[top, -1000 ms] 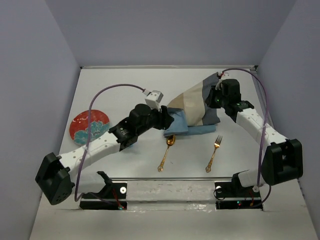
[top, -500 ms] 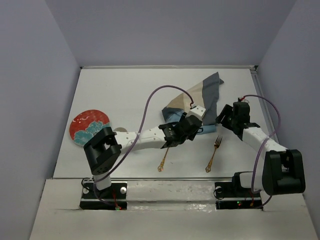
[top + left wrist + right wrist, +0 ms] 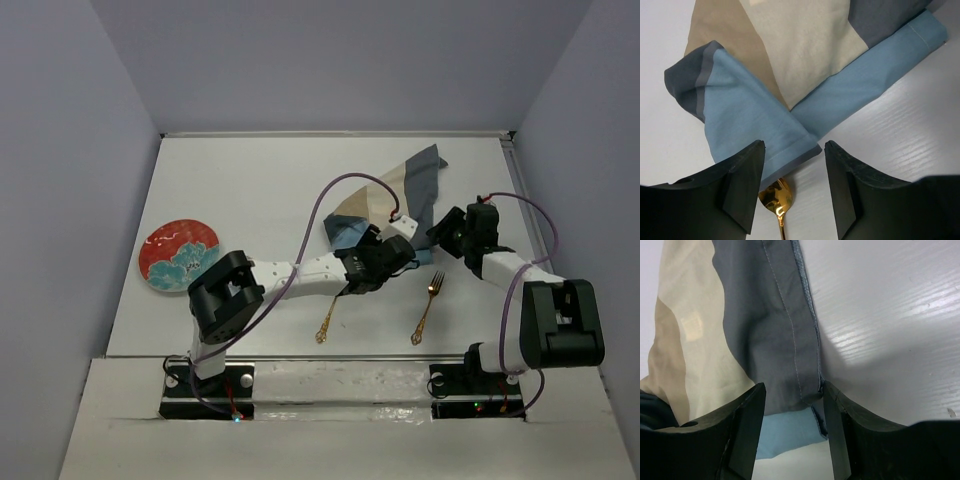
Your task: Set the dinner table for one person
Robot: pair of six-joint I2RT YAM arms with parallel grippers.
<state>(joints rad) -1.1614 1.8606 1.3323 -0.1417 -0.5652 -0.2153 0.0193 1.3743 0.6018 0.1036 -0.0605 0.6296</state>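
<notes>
The striped blue, grey and tan placemat (image 3: pixel 385 200) lies crumpled and partly folded on the white dinner table (image 3: pixel 250 180). My left gripper (image 3: pixel 398 250) hovers open over its near blue folded corner (image 3: pixel 755 125); the gold spoon's bowl (image 3: pixel 775 197) peeks out from under that corner, between the jaws. My right gripper (image 3: pixel 443 232) stands open at the mat's right side, its jaws straddling the dark grey hem (image 3: pixel 790 340), and the cloth lies loose between them. The whole spoon (image 3: pixel 328 318) and a gold fork (image 3: pixel 427 308) lie nearer the front.
A red and teal patterned plate (image 3: pixel 180 255) sits at the table's left side. A metal rail (image 3: pixel 340 372) runs along the near edge by the arm bases. Grey walls close in the table on three sides.
My right gripper let go of the raised placemat corner and drew back toward the near side; the cloth dropped flat. My left arm swung right, to the mat's near corner above the spoon.
</notes>
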